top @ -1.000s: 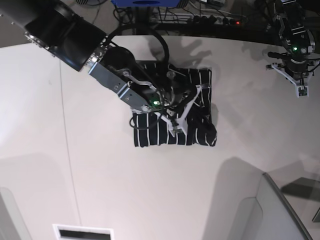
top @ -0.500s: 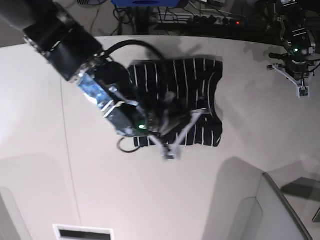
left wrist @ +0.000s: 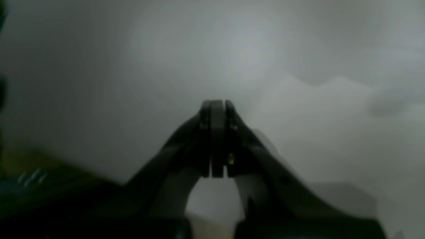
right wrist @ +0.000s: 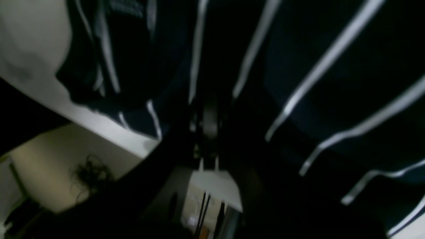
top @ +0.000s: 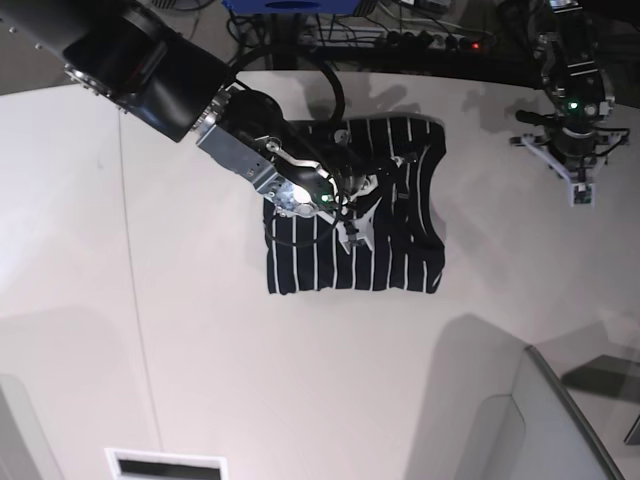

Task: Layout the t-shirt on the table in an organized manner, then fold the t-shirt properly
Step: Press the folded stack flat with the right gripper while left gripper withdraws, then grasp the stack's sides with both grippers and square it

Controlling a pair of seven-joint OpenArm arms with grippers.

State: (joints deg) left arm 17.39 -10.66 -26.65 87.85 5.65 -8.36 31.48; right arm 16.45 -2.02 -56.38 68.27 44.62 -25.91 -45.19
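Note:
The dark navy t-shirt (top: 390, 260) with thin white stripes lies as a roughly square bundle on the white table (top: 300, 390), a little behind its middle. My right gripper (top: 354, 234) reaches in from the upper left and rests shut on top of the shirt near its centre. In the right wrist view its dark fingers (right wrist: 209, 119) are pressed together against the striped t-shirt (right wrist: 332, 83); I cannot make out a pinched fold. My left gripper (top: 578, 193) hovers shut over bare table at the far right, well clear of the shirt. Its fingertips (left wrist: 217, 106) meet with nothing between them.
Cables and a power strip (top: 430, 40) run behind the table's far edge. A grey panel (top: 545, 420) rises at the lower right corner. A thin seam line (top: 135, 290) crosses the tabletop on the left, and a small white slot (top: 165, 465) sits at the front edge.
My right arm has swung back from the shirt's lower left edge to its middle. The shirt's upper right part now lies spread wider. My left gripper has drifted slightly left.

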